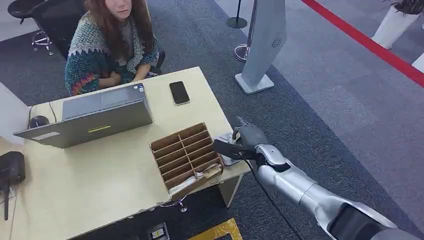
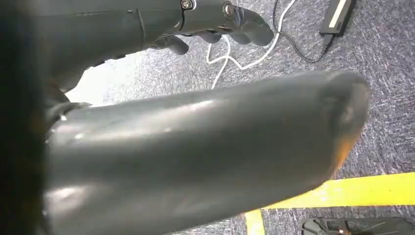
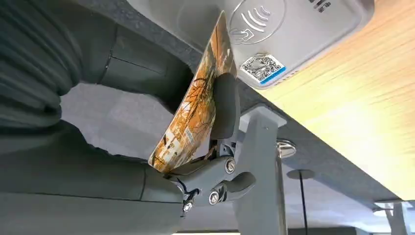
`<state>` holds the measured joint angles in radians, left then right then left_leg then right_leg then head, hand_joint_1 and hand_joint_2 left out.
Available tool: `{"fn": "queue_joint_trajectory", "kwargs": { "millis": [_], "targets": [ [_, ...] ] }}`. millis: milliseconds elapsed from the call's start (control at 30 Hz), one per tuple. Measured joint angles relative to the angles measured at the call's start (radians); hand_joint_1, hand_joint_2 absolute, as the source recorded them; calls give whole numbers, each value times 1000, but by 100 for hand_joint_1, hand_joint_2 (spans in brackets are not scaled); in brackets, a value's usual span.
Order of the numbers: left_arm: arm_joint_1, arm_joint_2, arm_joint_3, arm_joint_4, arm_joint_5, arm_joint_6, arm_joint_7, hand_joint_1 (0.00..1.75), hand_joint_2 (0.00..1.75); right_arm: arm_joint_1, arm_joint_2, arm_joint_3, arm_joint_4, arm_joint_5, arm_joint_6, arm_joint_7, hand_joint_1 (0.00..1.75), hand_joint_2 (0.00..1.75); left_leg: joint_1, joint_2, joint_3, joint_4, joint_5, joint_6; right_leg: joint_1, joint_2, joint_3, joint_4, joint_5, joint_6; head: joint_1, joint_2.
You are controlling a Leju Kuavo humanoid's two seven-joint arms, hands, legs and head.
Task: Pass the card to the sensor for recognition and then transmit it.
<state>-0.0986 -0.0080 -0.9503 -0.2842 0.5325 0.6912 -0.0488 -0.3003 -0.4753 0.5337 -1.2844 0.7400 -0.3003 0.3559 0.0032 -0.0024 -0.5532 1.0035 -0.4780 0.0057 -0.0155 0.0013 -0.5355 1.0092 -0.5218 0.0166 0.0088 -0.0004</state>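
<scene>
Right of centre in the head view, the right hand [image 1: 246,140] sits at the desk's [image 1: 100,185] right edge, over the grey sensor [image 1: 227,150]. Up close, its fingers [image 3: 224,105] pinch the orange card [image 3: 195,107], its top edge just beside the sensor's [image 3: 274,29] wave mark. The left hand [image 2: 210,19] hangs over the carpet, fingers extended, holding nothing.
</scene>
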Motion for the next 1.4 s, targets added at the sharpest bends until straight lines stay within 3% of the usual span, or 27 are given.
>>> {"fn": "queue_joint_trajectory", "kwargs": {
  "millis": [367, 1067, 1400],
  "targets": [
    [0, 2, -2, 0, 5, 0, -3, 0, 0, -10, -16, 0, -19, 31, 77, 12, 175, 175, 0, 0, 0, 0, 0, 0, 0, 0, 0, 0, 0, 0, 0, 0],
    [0, 3, -3, 0, 11, 2, -7, 0, 0, -11, -40, 1, -37, 35, 78, 31, 175, 175, 0, 0, -1, 0, 0, 0, 0, 0, 0, 0, 0, 0, 0, 0],
    [-14, 4, -27, 0, 1, 5, -7, 0, 0, -141, -58, 6, -92, 82, 111, 27, 175, 175, 0, 0, -1, 0, 0, 0, 0, 0, -1, 0, 0, 0, 0, 0]
  ]
}}
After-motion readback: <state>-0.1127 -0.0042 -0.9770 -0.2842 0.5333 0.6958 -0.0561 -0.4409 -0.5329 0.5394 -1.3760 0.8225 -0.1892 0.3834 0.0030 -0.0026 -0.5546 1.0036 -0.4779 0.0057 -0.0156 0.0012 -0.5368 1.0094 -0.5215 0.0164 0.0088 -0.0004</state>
